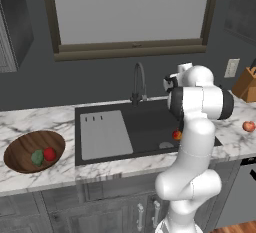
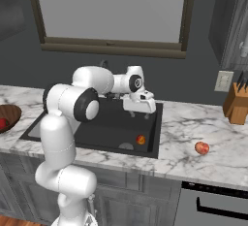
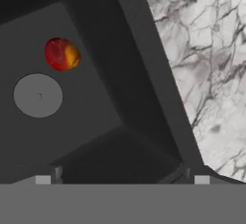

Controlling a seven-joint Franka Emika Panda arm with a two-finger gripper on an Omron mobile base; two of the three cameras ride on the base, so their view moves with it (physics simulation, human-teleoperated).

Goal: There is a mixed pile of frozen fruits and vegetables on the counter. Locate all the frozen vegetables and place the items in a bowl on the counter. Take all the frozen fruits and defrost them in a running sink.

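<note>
A black sink (image 2: 97, 123) is the landmark: an orange fruit with a red blush (image 3: 62, 54) lies on its floor just beside the round drain, and a pinkish-red fruit (image 2: 202, 148) sits on the marble tabletop (image 2: 193, 123) to the sink's right. The robot's pincer (image 2: 139, 115) hangs over the sink's right end, empty, its jaws spread wide apart. The tabletop fruit looks small, round, hard and likely slick, prone to rolling, so it should be taken across its widest middle.
</note>
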